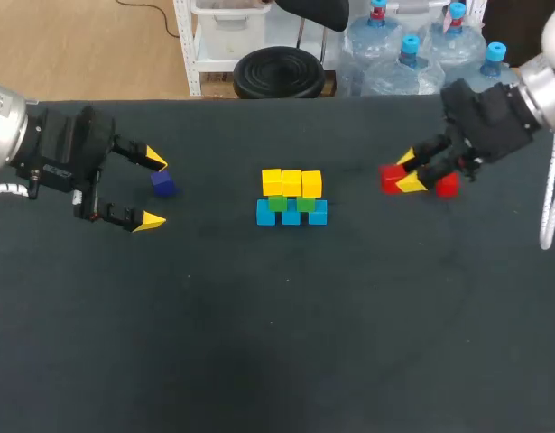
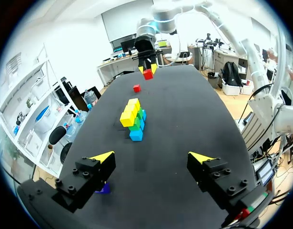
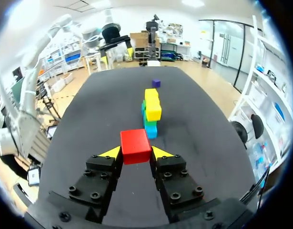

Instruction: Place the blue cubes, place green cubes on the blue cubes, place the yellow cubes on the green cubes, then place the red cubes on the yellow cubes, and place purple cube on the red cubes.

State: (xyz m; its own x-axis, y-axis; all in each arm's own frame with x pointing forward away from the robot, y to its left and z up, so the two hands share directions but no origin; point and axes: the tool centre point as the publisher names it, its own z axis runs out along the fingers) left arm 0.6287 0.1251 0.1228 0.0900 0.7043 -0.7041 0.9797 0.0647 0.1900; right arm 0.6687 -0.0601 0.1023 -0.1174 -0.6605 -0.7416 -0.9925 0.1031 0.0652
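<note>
Mid-table stands a stack [image 1: 291, 198]: three blue cubes [image 1: 291, 215] at the bottom, two green cubes [image 1: 277, 204] on them, and three yellow cubes [image 1: 291, 182] on top. My right gripper [image 1: 408, 173] is to the right of the stack, shut on a red cube [image 1: 390, 179]. That red cube [image 3: 135, 145] sits between its yellow tips, above the cloth. A second red cube [image 1: 447, 185] lies just beside it. My left gripper [image 1: 153, 189] stands open at the left. The purple cube [image 1: 162, 185] lies on the table close to one of its fingers [image 2: 103, 157].
The table [image 1: 277, 343] is covered in black cloth. Seen from the left wrist, the stack [image 2: 133, 118] lies ahead of the open gripper [image 2: 152, 157], with the loose red cube [image 2: 136, 88] farther on.
</note>
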